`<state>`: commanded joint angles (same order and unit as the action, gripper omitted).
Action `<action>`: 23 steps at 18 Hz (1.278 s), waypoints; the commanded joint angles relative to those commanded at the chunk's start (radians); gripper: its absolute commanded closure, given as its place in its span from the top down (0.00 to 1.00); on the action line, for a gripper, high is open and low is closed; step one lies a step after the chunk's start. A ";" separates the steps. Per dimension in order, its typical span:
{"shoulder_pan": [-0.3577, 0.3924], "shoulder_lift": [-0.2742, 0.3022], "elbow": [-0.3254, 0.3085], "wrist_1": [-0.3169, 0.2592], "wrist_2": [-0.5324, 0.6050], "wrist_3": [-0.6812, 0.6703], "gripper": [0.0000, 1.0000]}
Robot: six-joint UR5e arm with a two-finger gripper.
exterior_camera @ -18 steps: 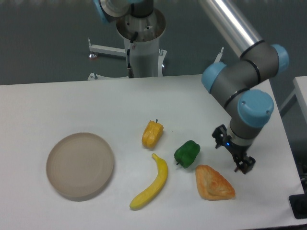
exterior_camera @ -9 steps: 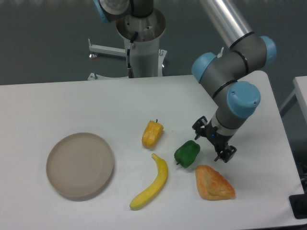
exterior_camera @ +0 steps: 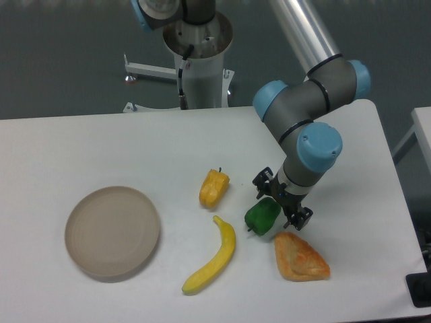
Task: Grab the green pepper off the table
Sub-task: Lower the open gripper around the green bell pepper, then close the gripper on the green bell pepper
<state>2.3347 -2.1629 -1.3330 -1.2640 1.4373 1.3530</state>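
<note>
The green pepper (exterior_camera: 260,218) is small, glossy and dark green. It lies on the white table (exterior_camera: 101,148) right of centre, between a banana and a pastry. My gripper (exterior_camera: 281,200) is open and hangs over the pepper's upper right side. One finger is at the pepper's upper left and the other at its right. The jaws partly hide the pepper's top right. I cannot tell whether the fingers touch it.
A yellow-orange pepper (exterior_camera: 213,188) lies left of the green one. A banana (exterior_camera: 212,259) lies below it. A golden pastry (exterior_camera: 300,257) lies just below the gripper. A round beige plate (exterior_camera: 112,232) sits at the left. The arm's base column (exterior_camera: 201,60) stands at the back.
My gripper has moved left, from the table's right side past the pastry to directly over the green pepper. The objects have not moved.
</note>
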 joint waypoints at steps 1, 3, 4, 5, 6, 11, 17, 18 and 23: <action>0.000 0.003 -0.002 -0.002 0.000 0.000 1.00; 0.000 0.009 -0.002 -0.002 0.000 0.000 1.00; -0.002 0.008 -0.003 -0.002 0.000 -0.002 1.00; -0.002 0.008 -0.005 -0.002 0.000 -0.006 1.00; -0.002 0.008 -0.009 0.000 -0.002 -0.018 1.00; -0.014 0.009 -0.032 0.081 0.000 -0.066 1.00; -0.009 0.011 -0.060 0.107 0.000 -0.064 1.00; -0.009 0.011 -0.060 0.107 0.000 -0.067 1.00; -0.009 0.011 -0.060 0.106 -0.002 -0.066 1.00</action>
<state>2.3255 -2.1522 -1.3929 -1.1582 1.4358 1.2870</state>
